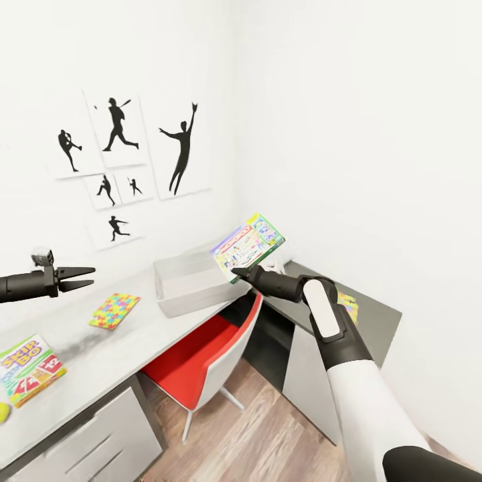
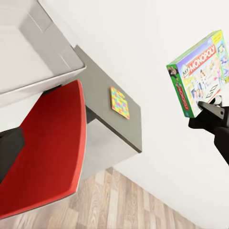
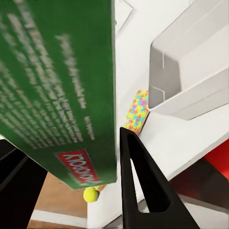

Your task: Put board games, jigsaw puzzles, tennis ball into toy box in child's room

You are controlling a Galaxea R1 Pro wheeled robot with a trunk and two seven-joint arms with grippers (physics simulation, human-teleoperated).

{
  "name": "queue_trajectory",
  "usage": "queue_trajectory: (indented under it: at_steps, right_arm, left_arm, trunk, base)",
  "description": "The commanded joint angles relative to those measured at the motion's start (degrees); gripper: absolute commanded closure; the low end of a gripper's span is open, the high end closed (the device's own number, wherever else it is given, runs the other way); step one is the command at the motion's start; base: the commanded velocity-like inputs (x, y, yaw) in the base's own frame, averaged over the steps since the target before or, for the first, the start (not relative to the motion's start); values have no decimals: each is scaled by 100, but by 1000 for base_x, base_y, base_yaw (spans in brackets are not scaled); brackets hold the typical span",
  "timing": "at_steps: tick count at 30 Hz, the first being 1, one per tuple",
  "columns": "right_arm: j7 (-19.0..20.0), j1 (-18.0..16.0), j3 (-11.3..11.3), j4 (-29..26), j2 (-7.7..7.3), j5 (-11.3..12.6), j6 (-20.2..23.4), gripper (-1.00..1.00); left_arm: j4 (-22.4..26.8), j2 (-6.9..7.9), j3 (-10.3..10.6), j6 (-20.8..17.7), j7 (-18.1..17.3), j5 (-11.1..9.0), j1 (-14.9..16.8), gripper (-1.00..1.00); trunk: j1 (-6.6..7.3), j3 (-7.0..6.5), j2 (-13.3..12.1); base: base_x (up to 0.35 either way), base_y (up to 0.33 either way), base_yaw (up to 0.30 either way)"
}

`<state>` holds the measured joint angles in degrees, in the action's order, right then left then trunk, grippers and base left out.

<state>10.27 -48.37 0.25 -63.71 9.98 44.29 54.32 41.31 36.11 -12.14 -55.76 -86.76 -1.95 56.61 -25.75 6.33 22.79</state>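
Observation:
My right gripper (image 1: 236,271) is shut on a green-edged Monopoly board game (image 1: 249,245), holding it tilted in the air by the right end of the grey toy box (image 1: 194,298). The same box (image 3: 57,86) looms close in the right wrist view. On the table (image 1: 100,348) lie a multicoloured jigsaw puzzle (image 1: 115,310), the Skip-Bo board game (image 1: 30,368) and the tennis ball (image 1: 3,412). A second jigsaw puzzle (image 1: 348,304) rests on the dark side unit. My left gripper (image 1: 92,276) hovers open above the table, left of the toy box. The bed is out of view.
A red chair (image 1: 201,355) is tucked under the table between the white drawer unit (image 1: 100,435) and the dark side unit (image 1: 375,314). White walls meet in the corner behind the toy box, with baseball silhouette prints (image 1: 120,154) on the left wall.

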Motion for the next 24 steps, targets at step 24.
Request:
queue_trajectory:
  at_steps: [24]
  right_arm:
    - [63,-5,-12,-10,2,-61,17,100]
  left_arm:
    - [0,-14,1,-58,-26,2,8,-100]
  trunk:
    - [-4,-21,13]
  base:
    - [121,-1,265]
